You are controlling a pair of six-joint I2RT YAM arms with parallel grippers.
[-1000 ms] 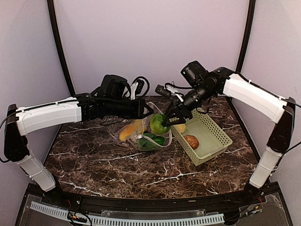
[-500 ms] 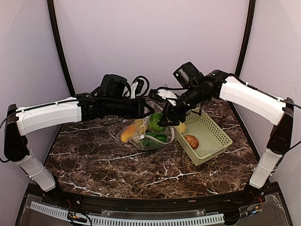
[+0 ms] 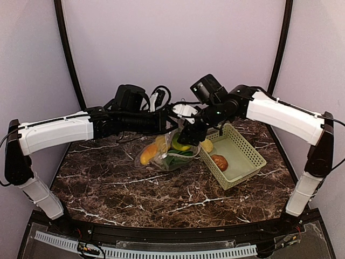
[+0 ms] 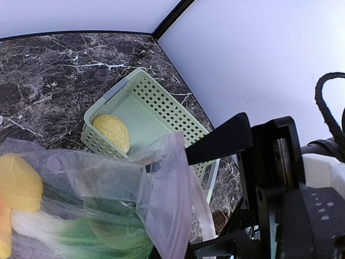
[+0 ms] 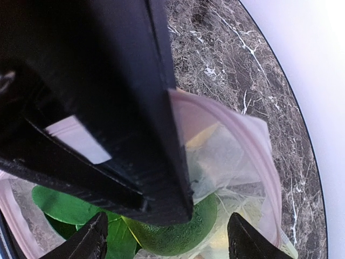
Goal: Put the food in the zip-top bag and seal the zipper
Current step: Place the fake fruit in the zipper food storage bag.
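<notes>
Right claw (image 5: pixel 168 238) swung over zip-top bag (image 5: pixel 237 145), wide above one green pepper (image 5: pixel 188 218); left claw (image 3: pixel 172 125) pinches bag.

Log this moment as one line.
left tool: shut on clear dotted plastic zip-top bag | right tool: open over green plastic pepper in bag | brown plastic potato: in light-green lattice basket

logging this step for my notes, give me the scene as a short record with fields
left gripper: shut on the bag at its mouth edge, holding it up
right gripper: open, over the bag mouth
pepper: in the bag, below the right fingertips, not gripped
also in bag: lemon, green leaf, orange piece
basket: on the table, right of the bag, potato inside
zipper: unsealed
</notes>
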